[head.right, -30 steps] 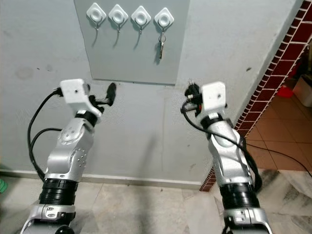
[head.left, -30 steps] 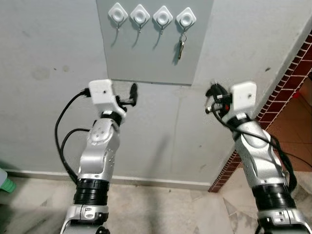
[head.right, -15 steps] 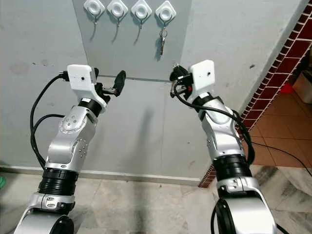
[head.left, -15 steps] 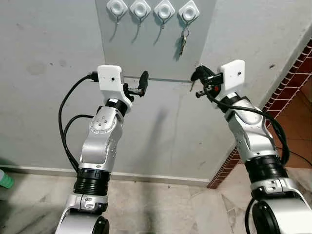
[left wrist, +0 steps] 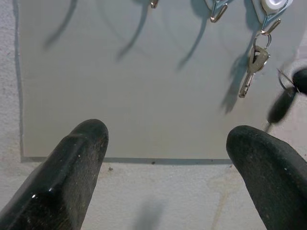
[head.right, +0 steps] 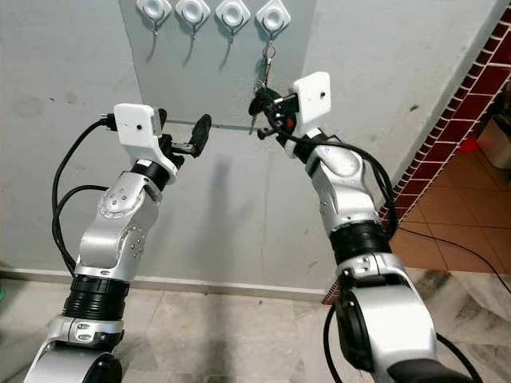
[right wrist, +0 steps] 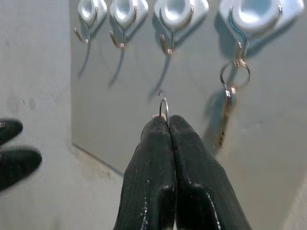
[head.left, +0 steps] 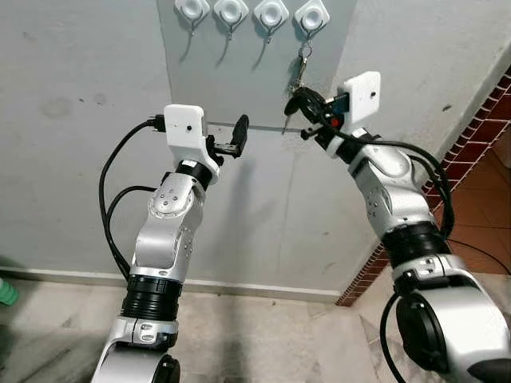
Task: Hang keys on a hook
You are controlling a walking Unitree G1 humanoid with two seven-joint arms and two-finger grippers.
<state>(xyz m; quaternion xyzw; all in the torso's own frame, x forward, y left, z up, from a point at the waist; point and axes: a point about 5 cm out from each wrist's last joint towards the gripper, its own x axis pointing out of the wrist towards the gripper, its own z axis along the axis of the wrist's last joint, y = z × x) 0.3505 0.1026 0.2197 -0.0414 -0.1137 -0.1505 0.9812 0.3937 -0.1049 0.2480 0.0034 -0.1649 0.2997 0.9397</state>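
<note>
Here, right gripper point(right wrist: 165, 125) clamped on a key ring point(right wrist: 163, 106) below the hooks point(right wrist: 165, 44), left gripper point(left wrist: 168, 143) apart near the panel point(left wrist: 120, 96), hung key point(left wrist: 253, 67) on rightmost hook.

Even, soft daylight; sharp pictures, faint shadows under the hooks point(right wrist: 168, 45).
</note>
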